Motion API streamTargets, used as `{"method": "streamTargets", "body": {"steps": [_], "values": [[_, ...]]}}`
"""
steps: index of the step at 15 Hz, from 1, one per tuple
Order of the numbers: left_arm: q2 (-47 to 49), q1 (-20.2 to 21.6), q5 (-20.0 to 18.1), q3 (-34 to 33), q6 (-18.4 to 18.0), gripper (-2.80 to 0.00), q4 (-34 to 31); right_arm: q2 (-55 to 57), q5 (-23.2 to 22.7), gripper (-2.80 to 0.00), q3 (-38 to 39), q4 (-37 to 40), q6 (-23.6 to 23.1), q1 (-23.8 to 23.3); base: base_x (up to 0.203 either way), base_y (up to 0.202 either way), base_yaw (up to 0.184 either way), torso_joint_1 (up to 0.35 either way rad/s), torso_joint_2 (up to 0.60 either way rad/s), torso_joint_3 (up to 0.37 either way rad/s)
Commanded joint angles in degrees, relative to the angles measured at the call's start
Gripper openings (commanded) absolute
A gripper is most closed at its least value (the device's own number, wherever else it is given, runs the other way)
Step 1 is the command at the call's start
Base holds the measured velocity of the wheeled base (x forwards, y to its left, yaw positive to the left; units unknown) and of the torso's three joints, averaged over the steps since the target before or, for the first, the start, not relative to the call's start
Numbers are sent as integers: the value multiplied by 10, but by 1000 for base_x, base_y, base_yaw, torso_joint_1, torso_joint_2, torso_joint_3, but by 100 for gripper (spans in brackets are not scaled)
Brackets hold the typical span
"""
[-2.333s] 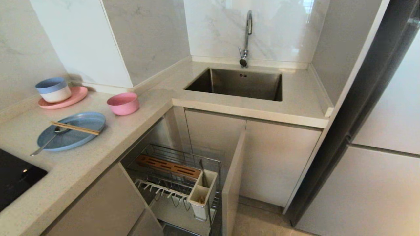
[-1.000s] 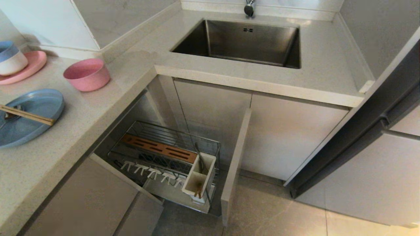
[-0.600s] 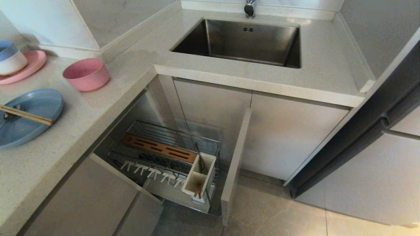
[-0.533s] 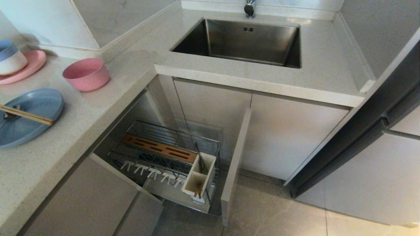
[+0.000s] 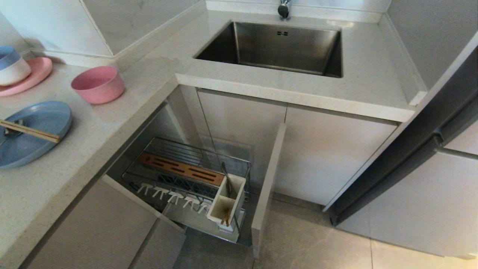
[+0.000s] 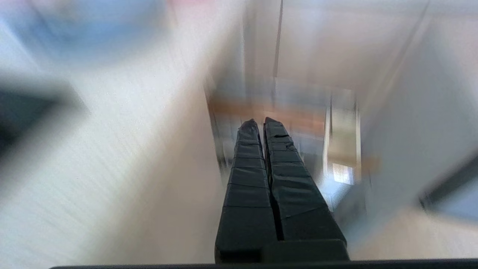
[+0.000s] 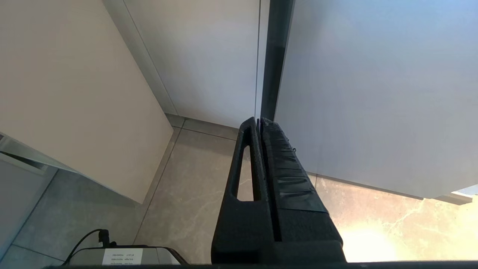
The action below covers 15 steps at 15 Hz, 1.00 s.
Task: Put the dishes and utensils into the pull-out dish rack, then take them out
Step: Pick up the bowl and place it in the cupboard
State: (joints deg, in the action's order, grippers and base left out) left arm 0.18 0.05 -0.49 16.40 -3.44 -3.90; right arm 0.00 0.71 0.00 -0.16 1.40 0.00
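On the counter at the left stand the pink bowl and the blue plate. The wooden chopsticks lie across the plate, and the silver spoon shows only partly at the frame edge. Below the counter the pull-out dish rack stands drawn out, with its wooden strip, white prongs and white utensil box. Neither arm is in the head view. My left gripper is shut and empty, pointing towards the blurred rack. My right gripper is shut and empty, low over the floor tiles.
A blue-and-white bowl sits on a pink plate at the far left. The steel sink and tap lie behind the counter. The rack's beige front panel sticks out beside it. A tall grey cabinet fills the right.
The head view swung down early on, then stayed still. The dishes, utensils and rack have not moved.
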Motion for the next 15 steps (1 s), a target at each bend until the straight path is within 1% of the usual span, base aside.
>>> {"method": "streamTargets", "body": {"steps": [1, 2, 3, 5, 7, 9, 10, 12, 15], "values": [[12, 1, 3, 95, -18, -280, -41, 1, 0, -280, 0, 0, 0, 0, 0, 0, 0, 0, 0, 0], [30, 1, 8, 156, -41, -280, -74, 0, 0, -280, 0, 0, 0, 0, 0, 0, 0, 0, 0, 0], [62, 1, 12, 199, -64, -280, -91, 0, 0, -280, 0, 0, 0, 0, 0, 0, 0, 0, 0, 0], [167, 2, 23, 278, -91, -280, -90, 0, 0, -280, 0, 0, 0, 0, 0, 0, 0, 0, 0, 0], [279, -5, 36, 385, -104, -280, -76, 1, 0, -280, 0, 0, 0, 0, 0, 0, 0, 0, 0, 0], [380, -15, 57, 472, -99, -280, -66, 0, 0, -280, 0, 0, 0, 0, 0, 0, 0, 0, 0, 0], [428, -16, 64, 502, -92, -280, -61, 1, 0, -280, 0, 0, 0, 0, 0, 0, 0, 0, 0, 0], [512, -9, 72, 551, -74, -280, -52, 0, 0, -280, 0, 0, 0, 0, 0, 0, 0, 0, 0, 0], [674, -3, 77, 659, -48, -280, -56, 0, 0, -280, 0, 0, 0, 0, 0, 0, 0, 0, 0, 0]]}}
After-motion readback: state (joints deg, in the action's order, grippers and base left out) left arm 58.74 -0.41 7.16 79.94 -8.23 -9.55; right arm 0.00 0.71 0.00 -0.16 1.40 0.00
